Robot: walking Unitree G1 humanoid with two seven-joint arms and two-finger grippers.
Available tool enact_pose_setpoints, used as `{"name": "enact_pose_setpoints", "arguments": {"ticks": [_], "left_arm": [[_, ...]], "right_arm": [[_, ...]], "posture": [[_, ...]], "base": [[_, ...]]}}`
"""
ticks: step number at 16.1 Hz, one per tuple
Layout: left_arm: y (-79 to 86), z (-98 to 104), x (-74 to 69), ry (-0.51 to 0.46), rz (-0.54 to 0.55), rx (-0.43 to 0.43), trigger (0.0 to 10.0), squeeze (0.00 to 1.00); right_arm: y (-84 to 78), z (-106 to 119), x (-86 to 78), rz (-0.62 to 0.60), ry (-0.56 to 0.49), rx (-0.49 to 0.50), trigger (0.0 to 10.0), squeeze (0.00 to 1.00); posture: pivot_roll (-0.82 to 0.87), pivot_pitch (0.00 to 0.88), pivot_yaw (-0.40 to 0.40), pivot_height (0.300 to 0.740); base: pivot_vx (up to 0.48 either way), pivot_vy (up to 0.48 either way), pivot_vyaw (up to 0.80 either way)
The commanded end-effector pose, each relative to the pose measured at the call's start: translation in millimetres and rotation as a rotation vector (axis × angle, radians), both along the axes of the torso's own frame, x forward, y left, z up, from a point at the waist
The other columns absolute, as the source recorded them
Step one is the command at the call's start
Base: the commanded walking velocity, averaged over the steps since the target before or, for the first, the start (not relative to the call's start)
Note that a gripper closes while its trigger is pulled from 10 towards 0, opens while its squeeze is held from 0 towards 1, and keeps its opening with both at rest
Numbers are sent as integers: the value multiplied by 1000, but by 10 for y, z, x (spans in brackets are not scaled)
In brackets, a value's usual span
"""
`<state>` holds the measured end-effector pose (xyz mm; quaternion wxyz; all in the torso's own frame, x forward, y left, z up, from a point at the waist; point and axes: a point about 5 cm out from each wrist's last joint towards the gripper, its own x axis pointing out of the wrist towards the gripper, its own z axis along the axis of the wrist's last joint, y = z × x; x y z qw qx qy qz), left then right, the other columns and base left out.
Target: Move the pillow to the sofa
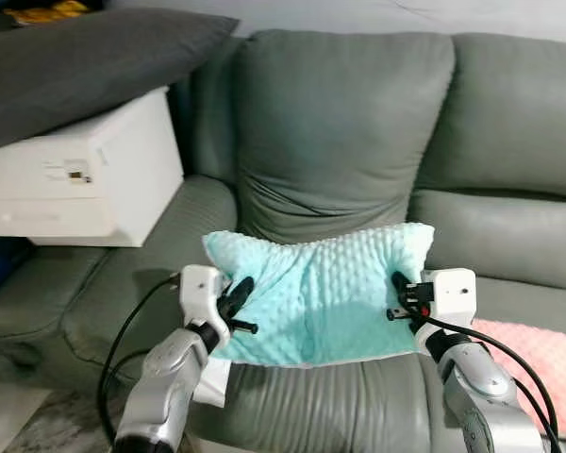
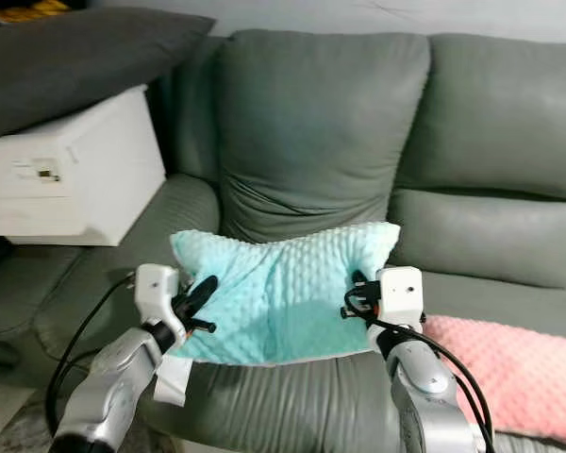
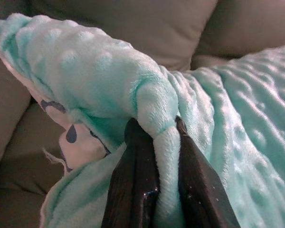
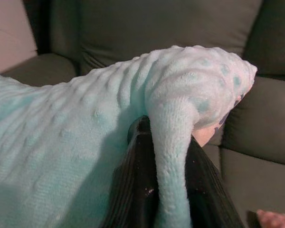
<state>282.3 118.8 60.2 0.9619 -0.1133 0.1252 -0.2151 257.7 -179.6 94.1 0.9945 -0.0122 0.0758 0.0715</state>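
A mint-green dotted pillow (image 1: pixel 325 293) hangs stretched between my two grippers, just above the front of the grey sofa seat (image 1: pixel 358 401). My left gripper (image 1: pixel 240 304) is shut on the pillow's left edge. In the left wrist view a fold of the pillow (image 3: pixel 156 114) is pinched between the black fingers (image 3: pixel 133 180). My right gripper (image 1: pixel 399 294) is shut on the pillow's right edge, and the right wrist view shows another fold of the pillow (image 4: pixel 173 142) clamped between its fingers (image 4: pixel 133 190). A white tag on the pillow (image 1: pixel 210 385) dangles at its lower left corner.
The grey sofa (image 1: pixel 349 123) fills the view, with its backrest straight ahead. A white box (image 1: pixel 85 170) under a dark grey cushion (image 1: pixel 85 61) stands on the sofa's left end. A pink pillow (image 1: pixel 538 363) lies on the seat at the right.
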Motion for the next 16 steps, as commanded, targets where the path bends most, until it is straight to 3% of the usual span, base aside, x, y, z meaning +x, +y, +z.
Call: {"name": "enact_pose_setpoints", "arguments": {"ticks": [1,5,9,16], "left_arm": [[0,-13,32,-2,-12,32,10000,0],[53,-194,152,41,-24,88,10000,0],[108,-232,236,31,-34,174,10000,0],[132,-237,409,54,78,161,10000,0]], "right_arm": [[35,26,12,1,-18,4,10000,0],[65,-31,31,-32,6,72,10000,0],[-97,-199,-23,-176,83,179,10000,0],[-167,-341,-71,-264,119,164,10000,0]], "posture": [[-217,38,36,740],[-220,77,69,740],[-218,141,85,740],[-210,259,87,740]], "base": [[0,0,0],[0,0,0],[0,0,0],[0,0,0]]}}
